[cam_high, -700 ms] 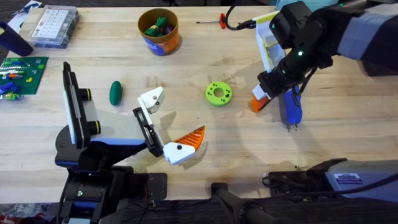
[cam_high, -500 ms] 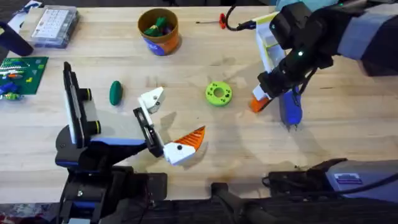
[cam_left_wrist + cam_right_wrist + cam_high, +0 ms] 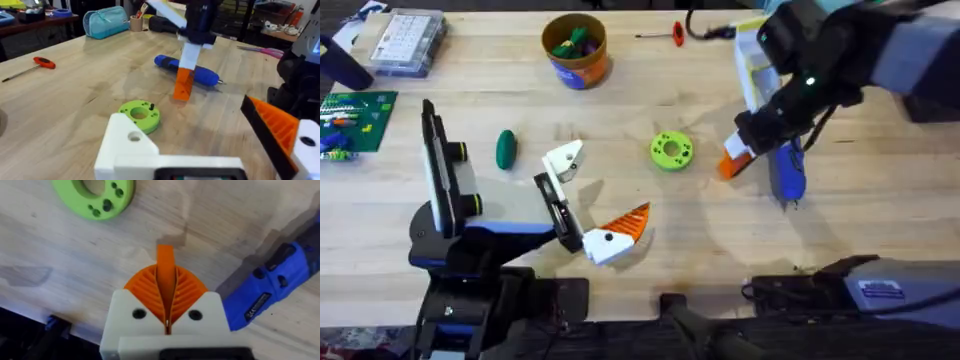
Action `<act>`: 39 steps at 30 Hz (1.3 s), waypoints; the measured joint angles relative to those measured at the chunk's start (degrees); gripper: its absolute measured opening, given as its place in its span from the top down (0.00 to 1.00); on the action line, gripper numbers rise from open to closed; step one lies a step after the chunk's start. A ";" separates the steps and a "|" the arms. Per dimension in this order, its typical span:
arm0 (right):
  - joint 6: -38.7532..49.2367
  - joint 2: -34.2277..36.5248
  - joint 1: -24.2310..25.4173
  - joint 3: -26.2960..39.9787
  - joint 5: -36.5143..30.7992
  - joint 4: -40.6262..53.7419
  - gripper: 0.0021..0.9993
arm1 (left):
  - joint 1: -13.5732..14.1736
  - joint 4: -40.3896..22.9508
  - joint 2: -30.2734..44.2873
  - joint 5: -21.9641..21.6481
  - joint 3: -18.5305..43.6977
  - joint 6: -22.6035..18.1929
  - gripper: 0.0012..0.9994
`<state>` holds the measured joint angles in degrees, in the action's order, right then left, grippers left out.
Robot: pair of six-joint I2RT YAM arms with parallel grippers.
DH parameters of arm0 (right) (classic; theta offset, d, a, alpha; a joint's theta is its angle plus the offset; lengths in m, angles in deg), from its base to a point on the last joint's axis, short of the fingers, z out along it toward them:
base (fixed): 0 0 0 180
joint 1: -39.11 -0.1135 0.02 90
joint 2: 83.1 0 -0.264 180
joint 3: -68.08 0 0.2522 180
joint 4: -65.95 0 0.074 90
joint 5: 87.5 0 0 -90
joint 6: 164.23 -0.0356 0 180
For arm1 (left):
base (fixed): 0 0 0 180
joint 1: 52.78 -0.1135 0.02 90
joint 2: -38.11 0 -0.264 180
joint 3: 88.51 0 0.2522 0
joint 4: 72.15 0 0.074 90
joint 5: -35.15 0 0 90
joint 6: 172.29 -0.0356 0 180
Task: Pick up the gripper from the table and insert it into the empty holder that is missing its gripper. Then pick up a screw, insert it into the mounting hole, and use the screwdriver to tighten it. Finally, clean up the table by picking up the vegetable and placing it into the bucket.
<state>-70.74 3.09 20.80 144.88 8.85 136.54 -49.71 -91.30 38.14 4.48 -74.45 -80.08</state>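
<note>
The right pincer is closed on the orange wedge, lifted just above the bench. Your left pincer stands open, its holder bare. Note: the thin wedge can twist and miss the holder.

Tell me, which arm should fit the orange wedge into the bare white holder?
Right. The right gripper is shut on the orange wedge beside the screwdriver, while the holder sits on the left arm itself.
</note>
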 joint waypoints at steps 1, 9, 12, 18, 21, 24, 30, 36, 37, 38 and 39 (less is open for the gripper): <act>-0.25 -1.08 0.00 0.59 0.17 0.01 0.98 | 0.00 0.00 0.00 0.02 0.00 0.00 0.01; -0.70 -10.86 0.08 2.85 4.77 -1.07 0.98 | 0.00 0.00 0.00 0.00 0.00 0.00 0.01; -0.66 -11.96 0.11 2.85 9.03 -3.85 0.98 | 0.00 0.00 0.00 0.00 0.00 0.00 0.01; -1.52 -11.94 0.11 2.91 20.88 -13.08 0.98 | 0.00 0.00 0.00 0.00 0.00 0.00 0.01; -3.21 -11.86 0.11 2.92 27.16 -16.53 0.98 | 0.00 0.00 0.00 0.00 0.00 0.00 0.01; -4.90 -10.99 0.11 2.95 34.26 -19.88 0.98 | 0.00 0.00 0.00 0.00 0.00 0.00 0.01; -6.87 -5.55 0.11 2.98 45.50 -20.76 0.98 | 0.00 0.00 0.00 0.02 0.00 0.00 0.01; -7.30 1.75 -0.44 2.98 55.49 -21.09 0.98 | 0.00 0.00 0.00 0.02 0.00 0.00 0.01; -7.14 2.90 -0.71 2.98 57.12 -21.12 0.98 | 0.00 0.00 0.01 0.02 0.00 0.00 0.01; -6.94 3.94 -1.03 2.98 58.65 -21.14 0.98 | 0.00 0.00 0.01 0.02 0.00 0.00 0.01; -6.68 4.96 -1.35 2.98 60.22 -21.16 0.98 | 0.00 0.00 0.00 0.02 0.00 0.00 0.01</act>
<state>-77.42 8.06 19.45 147.86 69.07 115.37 -49.71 -91.30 38.14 4.50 -74.45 -80.08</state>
